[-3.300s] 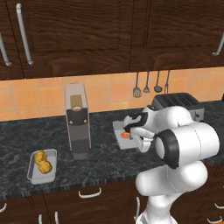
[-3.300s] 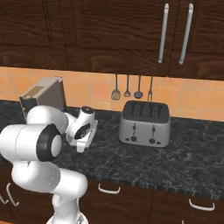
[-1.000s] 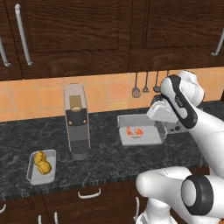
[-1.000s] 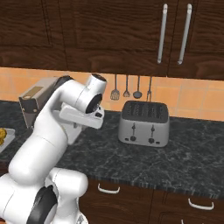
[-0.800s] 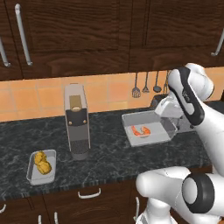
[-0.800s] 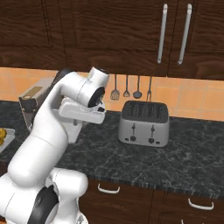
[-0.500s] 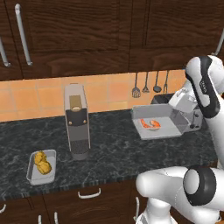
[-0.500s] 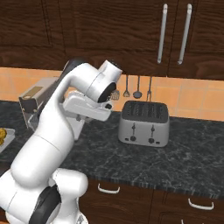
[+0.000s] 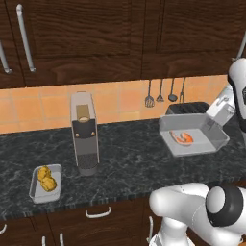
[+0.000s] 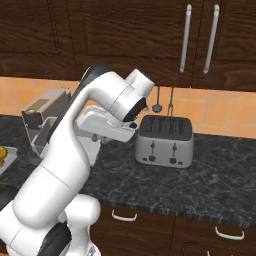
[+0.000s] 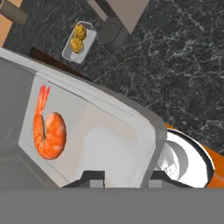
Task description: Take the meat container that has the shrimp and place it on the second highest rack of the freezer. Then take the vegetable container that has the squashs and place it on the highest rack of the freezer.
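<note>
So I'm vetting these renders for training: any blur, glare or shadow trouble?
Left base view: sharp, evenly lit, no visible shadow under the shrimp container. Right base view: crisp; the toaster shows mild sheen, no glare. Hand view: the shrimp is sharp, the container wall slightly soft close up.

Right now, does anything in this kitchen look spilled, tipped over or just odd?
Nothing is spilled. The one odd sight is the shallow grey tray with a single orange shrimp: it hangs above the dark marble counter, pinched at one rim by the robot's two-finger gripper. The small grey tray of yellow squash sits flat.
</note>
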